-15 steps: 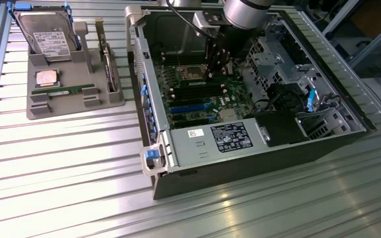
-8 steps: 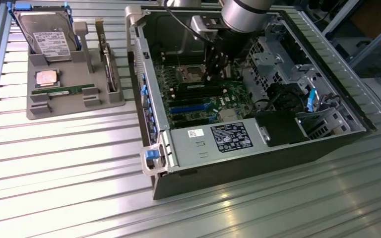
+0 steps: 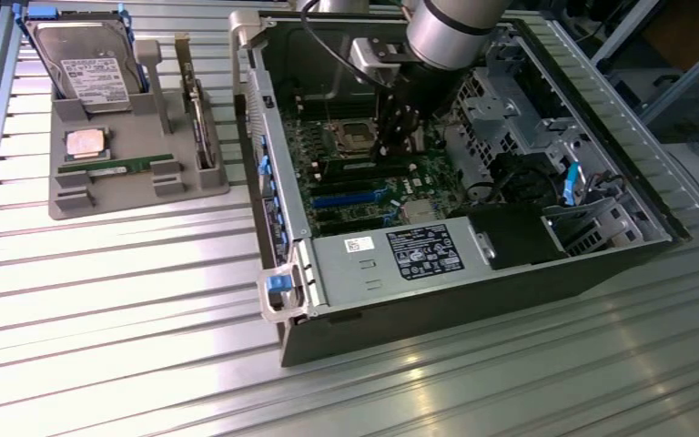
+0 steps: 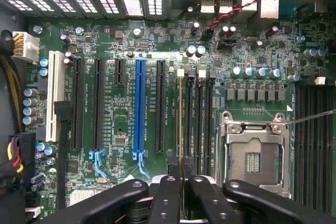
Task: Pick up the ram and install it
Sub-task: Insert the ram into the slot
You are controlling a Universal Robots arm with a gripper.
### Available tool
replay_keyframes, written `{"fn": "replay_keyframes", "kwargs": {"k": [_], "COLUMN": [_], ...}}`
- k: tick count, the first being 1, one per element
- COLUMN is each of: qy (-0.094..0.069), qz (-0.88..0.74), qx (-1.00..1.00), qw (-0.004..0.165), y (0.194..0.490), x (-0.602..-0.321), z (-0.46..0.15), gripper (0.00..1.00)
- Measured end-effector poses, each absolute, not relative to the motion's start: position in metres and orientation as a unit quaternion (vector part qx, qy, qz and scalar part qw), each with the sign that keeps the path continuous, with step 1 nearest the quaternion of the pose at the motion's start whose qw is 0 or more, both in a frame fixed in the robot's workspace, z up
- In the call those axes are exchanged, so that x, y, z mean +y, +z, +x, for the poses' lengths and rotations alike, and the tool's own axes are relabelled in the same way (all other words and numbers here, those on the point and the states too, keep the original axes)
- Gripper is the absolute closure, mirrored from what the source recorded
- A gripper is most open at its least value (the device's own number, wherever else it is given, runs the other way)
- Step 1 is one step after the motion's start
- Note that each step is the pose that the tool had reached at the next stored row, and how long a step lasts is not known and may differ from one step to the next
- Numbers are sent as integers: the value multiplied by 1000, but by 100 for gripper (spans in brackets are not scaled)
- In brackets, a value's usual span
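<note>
Fingers (image 4: 167,199) matt black – table (image 3: 143,300) glossy ribbed metal.

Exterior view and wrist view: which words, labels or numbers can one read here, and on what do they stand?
Hard drive label: too small to read.
Power supply stickers, one white and one black: too small to read.
Ram label: too small to read.
Motherboard print beside the slots: blurred.
Nothing can be quoted.

Case (image 3: 471,308) top open. Drive cage (image 3: 498,102) crowds gripper (image 3: 400,137) on exterior view's right; power supply (image 3: 406,255) near; room toward opposite wall.
</note>
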State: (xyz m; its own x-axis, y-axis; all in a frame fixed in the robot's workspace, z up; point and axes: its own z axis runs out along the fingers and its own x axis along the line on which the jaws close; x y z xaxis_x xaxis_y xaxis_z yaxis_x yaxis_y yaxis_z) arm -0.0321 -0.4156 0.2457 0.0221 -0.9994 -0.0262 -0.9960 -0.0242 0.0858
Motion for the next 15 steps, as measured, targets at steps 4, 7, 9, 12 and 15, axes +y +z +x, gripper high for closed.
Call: {"fn": "replay_keyframes", "kwargs": {"k": [4, 7, 9, 12, 15], "qy": [-39, -36, -35, -35, -35], "qz": [714, 714, 714, 714, 714], "qx": [-698, -698, -698, -698, -698], "qw": [22, 25, 26, 26, 25], "y": [243, 242, 241, 239, 239], "x": [-416, -416, -416, -416, -416], "z": [-32, -32, -32, -32, -32], "gripper": [88, 88, 88, 88, 88]}}
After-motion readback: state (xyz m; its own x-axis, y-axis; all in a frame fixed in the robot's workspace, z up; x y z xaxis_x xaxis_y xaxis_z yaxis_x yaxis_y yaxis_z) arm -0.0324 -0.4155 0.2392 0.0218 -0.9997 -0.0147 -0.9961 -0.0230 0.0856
